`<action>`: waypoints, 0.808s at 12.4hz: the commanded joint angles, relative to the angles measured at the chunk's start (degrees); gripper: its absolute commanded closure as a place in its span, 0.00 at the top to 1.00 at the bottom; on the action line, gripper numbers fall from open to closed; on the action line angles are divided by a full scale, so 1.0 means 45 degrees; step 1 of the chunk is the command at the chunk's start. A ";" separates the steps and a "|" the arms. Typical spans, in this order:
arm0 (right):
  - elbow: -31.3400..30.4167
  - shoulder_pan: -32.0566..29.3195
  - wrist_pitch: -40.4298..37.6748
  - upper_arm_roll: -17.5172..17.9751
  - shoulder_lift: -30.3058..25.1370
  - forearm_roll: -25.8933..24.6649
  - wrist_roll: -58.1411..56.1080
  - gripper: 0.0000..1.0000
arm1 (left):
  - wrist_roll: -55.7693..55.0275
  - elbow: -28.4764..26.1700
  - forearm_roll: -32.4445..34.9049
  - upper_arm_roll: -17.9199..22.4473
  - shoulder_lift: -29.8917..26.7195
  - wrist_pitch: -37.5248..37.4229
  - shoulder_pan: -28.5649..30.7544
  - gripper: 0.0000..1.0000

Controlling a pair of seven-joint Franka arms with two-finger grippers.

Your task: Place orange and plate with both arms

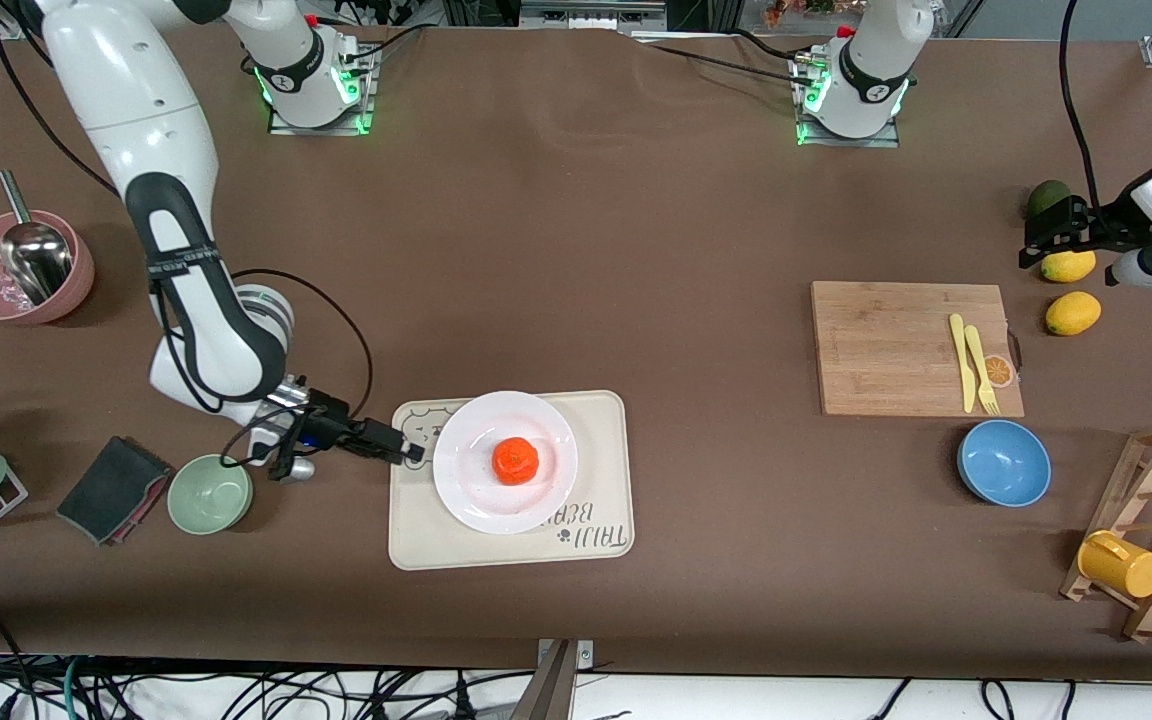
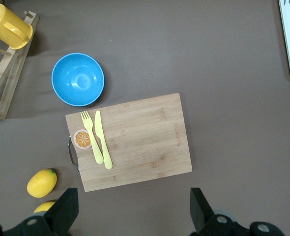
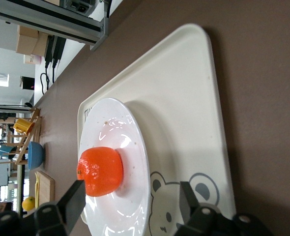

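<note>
The white plate (image 1: 456, 470) rests on the cream bear tray (image 1: 416, 540), and the orange (image 1: 515, 460) sits in its middle. My right gripper (image 1: 414, 452) is low at the plate's edge on the right arm's end of the tray. In the right wrist view this gripper (image 3: 132, 196) is open. The plate (image 3: 113, 123) has its rim between the spread fingers, apart from them, with the orange (image 3: 100, 171) just ahead. My left gripper (image 1: 1036, 240) hangs open over the lemons at the left arm's end; nothing lies between its fingers (image 2: 69, 199).
A wooden cutting board (image 1: 911, 345) carries a yellow knife and fork. A blue bowl (image 1: 1004, 462) is nearer the camera than the board. Two lemons (image 1: 1073, 313), a mug rack (image 1: 1151, 560), a green bowl (image 1: 209, 493), a dark cloth (image 1: 114, 488) and a pink bowl (image 1: 69, 301) stand toward the table's ends.
</note>
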 commanded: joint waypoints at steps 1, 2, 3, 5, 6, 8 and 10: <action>-0.0509 -0.0795 -0.1070 0.0086 -0.1715 -0.3307 0.1788 1.00 | -0.0110 0.0359 0.0088 -0.0026 0.0185 -0.0204 0.0048 1.00; -0.0490 -0.1166 -0.1753 0.0086 -0.2320 -0.4986 0.2707 1.00 | -0.0110 0.0359 0.0088 -0.0026 0.0205 -0.0204 0.0028 1.00; -0.0489 -0.1479 -0.2765 -0.0088 -0.2964 -0.6511 0.3258 1.00 | -0.0091 0.0359 0.0107 -0.0026 0.0205 -0.0204 0.0028 1.00; -0.0489 -0.1754 -0.5108 -0.1061 -0.4467 -0.8724 0.3634 1.00 | -0.0090 0.0359 0.0088 0.0013 0.0205 -0.0184 0.0106 1.00; -0.0489 -0.1813 -0.5950 -0.1511 -0.5248 -0.9739 0.3634 1.00 | -0.0090 0.0359 0.0088 -0.0006 0.0224 -0.0184 0.0087 1.00; -0.0451 -0.1833 -0.6990 -0.1867 -0.6694 -1.2353 0.3828 1.00 | -0.0090 0.0359 0.0088 -0.0007 0.0205 -0.0184 0.0067 1.00; -0.0392 -0.1834 -0.7985 -0.1887 -0.7751 -1.3533 0.5286 1.00 | -0.0090 0.0359 0.0088 -0.0007 0.0205 -0.0184 0.0067 1.00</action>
